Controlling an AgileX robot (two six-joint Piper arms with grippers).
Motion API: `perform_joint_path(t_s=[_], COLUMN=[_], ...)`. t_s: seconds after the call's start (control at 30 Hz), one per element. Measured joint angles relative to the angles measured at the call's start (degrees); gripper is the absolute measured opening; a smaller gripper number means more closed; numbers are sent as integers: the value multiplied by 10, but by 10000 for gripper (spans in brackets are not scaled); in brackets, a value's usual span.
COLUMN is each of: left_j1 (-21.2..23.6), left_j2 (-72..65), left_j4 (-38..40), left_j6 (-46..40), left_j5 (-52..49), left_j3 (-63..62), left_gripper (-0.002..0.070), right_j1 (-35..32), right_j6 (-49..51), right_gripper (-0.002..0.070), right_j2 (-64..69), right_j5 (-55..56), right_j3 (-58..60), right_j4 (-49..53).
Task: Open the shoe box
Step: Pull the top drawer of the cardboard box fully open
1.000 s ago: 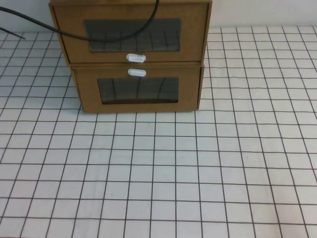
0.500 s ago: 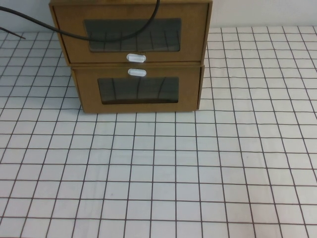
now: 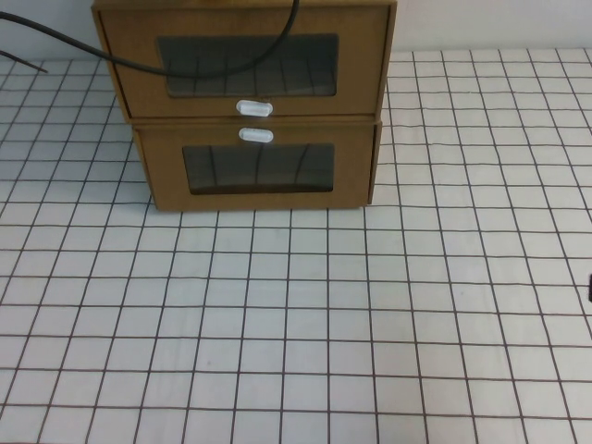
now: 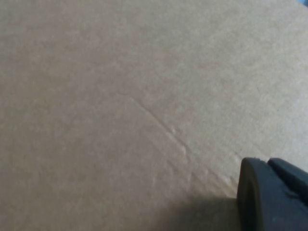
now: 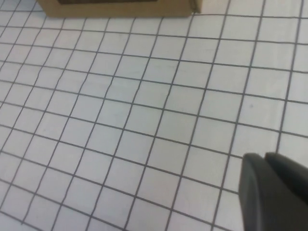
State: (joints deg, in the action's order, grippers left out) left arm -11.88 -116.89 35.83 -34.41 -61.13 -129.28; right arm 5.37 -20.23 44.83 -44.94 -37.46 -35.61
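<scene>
Two brown cardboard shoe boxes are stacked at the back of the table, the upper box (image 3: 245,60) on the lower box (image 3: 259,171). Each front has a dark window and a white handle, the upper handle (image 3: 254,107) just above the lower handle (image 3: 256,135). Both fronts are closed. My left gripper (image 4: 268,163) is shut with nothing in it, close over a plain cardboard surface (image 4: 120,96); the high view does not show it. My right gripper (image 5: 265,156) is shut and holds nothing, low over the gridded table, and only a dark sliver of it (image 3: 590,289) shows at the right edge.
A black cable (image 3: 185,67) droops across the upper box's front. The white gridded tablecloth (image 3: 305,314) stretches from the boxes to the near edge. In the right wrist view the lower box's corner (image 5: 190,7) is far from the fingers.
A dark sliver of my right gripper has appeared at the right edge of the high view. The boxes and the cable have not moved.
</scene>
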Motion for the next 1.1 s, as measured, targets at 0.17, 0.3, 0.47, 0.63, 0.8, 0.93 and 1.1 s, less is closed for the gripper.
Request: perform_joint_path(t_s=[0.17, 0.3, 0.47, 0.63, 0.8, 0.93, 1.1], left_j1=[0, 0, 0, 0, 0, 0, 0], left_j2=[0, 0, 0, 0, 0, 0, 0], left_j4=[0, 0, 0, 0, 0, 0, 0], left_j6=[0, 0, 1, 1, 1, 2, 2], left_j5=[0, 0, -1, -1, -1, -1, -1], left_j3=[0, 0, 0, 0, 0, 0, 0], left_gripper=[-4, -4, -4, -4, -4, -4, -4], right_j1=[92, 199, 320, 414, 478, 502, 504], right_j6=[-1, 31, 112, 194, 261, 318, 371], right_gripper=[-13, -13, -13, -13, -13, -12, 54], right_j2=[105, 199, 322, 420, 500, 544, 583], right_j5=[13, 38, 48, 48, 62, 91, 125], right_j3=[-83, -160, -260, -336, -388, -404, -407], right_j4=[29, 91, 234, 399, 606, 759, 907])
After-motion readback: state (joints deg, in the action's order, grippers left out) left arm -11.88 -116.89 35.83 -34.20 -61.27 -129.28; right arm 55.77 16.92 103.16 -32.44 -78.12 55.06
